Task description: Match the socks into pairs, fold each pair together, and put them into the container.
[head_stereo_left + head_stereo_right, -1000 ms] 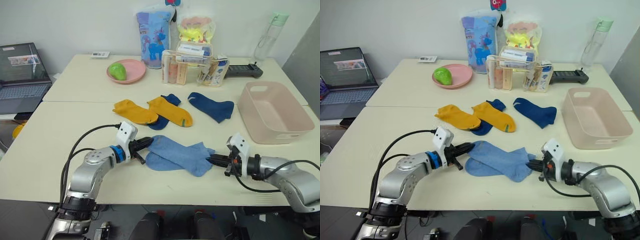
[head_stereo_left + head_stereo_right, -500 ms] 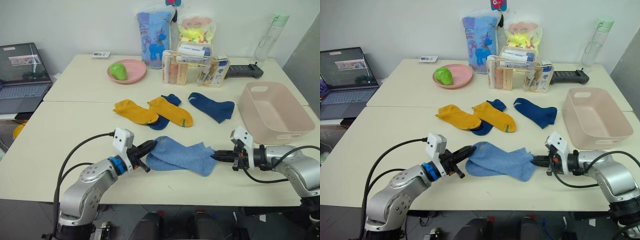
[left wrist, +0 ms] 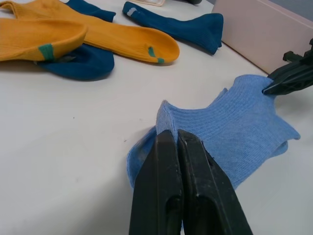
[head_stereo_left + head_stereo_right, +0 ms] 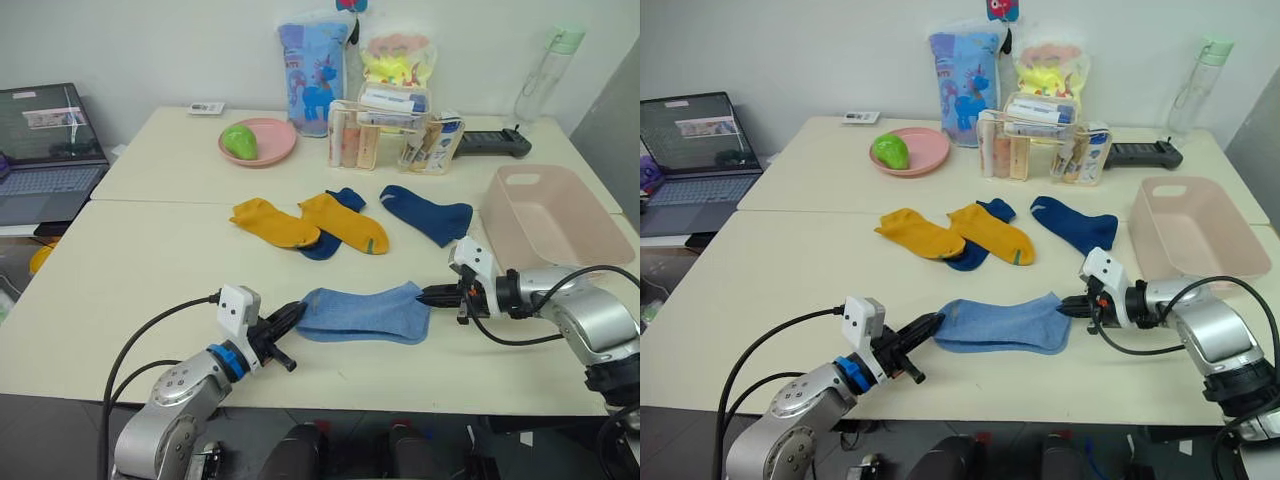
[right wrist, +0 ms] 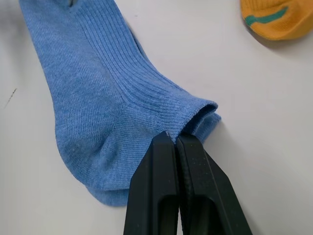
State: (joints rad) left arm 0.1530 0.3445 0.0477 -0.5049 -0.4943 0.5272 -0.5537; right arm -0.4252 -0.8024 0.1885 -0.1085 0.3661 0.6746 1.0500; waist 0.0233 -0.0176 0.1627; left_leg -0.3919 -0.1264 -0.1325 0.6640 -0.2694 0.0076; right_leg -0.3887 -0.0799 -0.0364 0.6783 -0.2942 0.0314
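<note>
So the 2 light blue socks (image 4: pixel 365 313) are lying stacked near the front edge of the table (image 4: pixel 150 270), pulled out flat between both arms. From the head views it honestly reads as 1 sock; only a sliver of the lower one peeks out along the edges in the right wrist view, so the bottom sock is mostly hidden.

The left gripper (image 4: pixel 290 318) has its fingers pinched tight on one end of that blue pair. In the left wrist view the 2 black fingers (image 3: pixel 168 181) are pressed together with the knit bunched up right at the tips. The right gripper (image 4: pixel 432 294) is clamped on the other end, at the cuff, fingers (image 5: pixel 166 186) closed flat against each other on the fabric.

Further back, the 2 mustard yellow socks (image 4: pixel 305 222) lie side by side, overlapping a bit, and they sit on top of 1 navy sock (image 4: pixel 328 240), so only its toe and cuff stick out. The other navy sock (image 4: pixel 428 213) lies on its own just to the right of them, in full view.

The pale pink container (image 4: pixel 548 222) is off to the right at the table edge, near the right arm, and what I can see of its inside holds no socks. Its near wall is partly blocked by the right arm and cable.
</note>
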